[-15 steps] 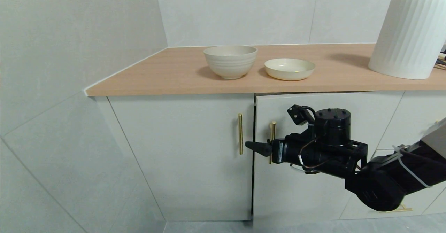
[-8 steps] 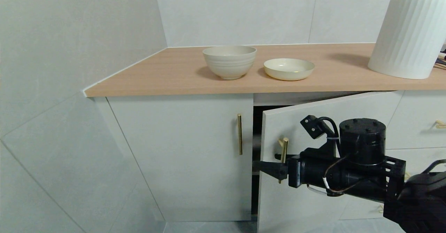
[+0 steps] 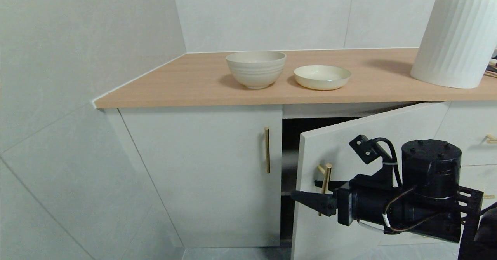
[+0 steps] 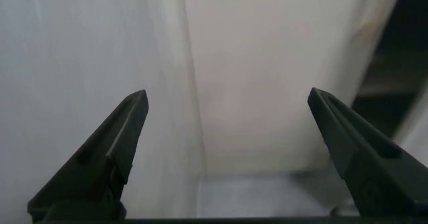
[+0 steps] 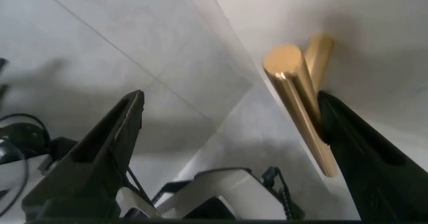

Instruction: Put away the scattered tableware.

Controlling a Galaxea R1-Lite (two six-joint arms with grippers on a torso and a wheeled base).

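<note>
A deep beige bowl [image 3: 256,68] and a shallow cream plate [image 3: 322,77] stand side by side on the wooden countertop [image 3: 186,85]. Below them the right cabinet door [image 3: 349,143] hangs partly swung out, showing a dark interior. My right gripper [image 3: 306,190] is at that door's brass handle [image 3: 325,188], fingers spread, one in front of the bar and one behind it. In the right wrist view the handle [image 5: 301,100] lies against one finger [image 5: 361,157] of the open right gripper [image 5: 231,98]. My left gripper [image 4: 227,93] is open and holds nothing, facing a pale surface.
A tall white ribbed container [image 3: 454,40] stands on the counter's right end. The left cabinet door is closed, with its own brass handle [image 3: 267,149]. A drawer pull [image 3: 491,138] shows at far right. Tiled walls close the corner on the left.
The right cabinet door has swung from nearly closed to well ajar. My right gripper moved outward with the handle.
</note>
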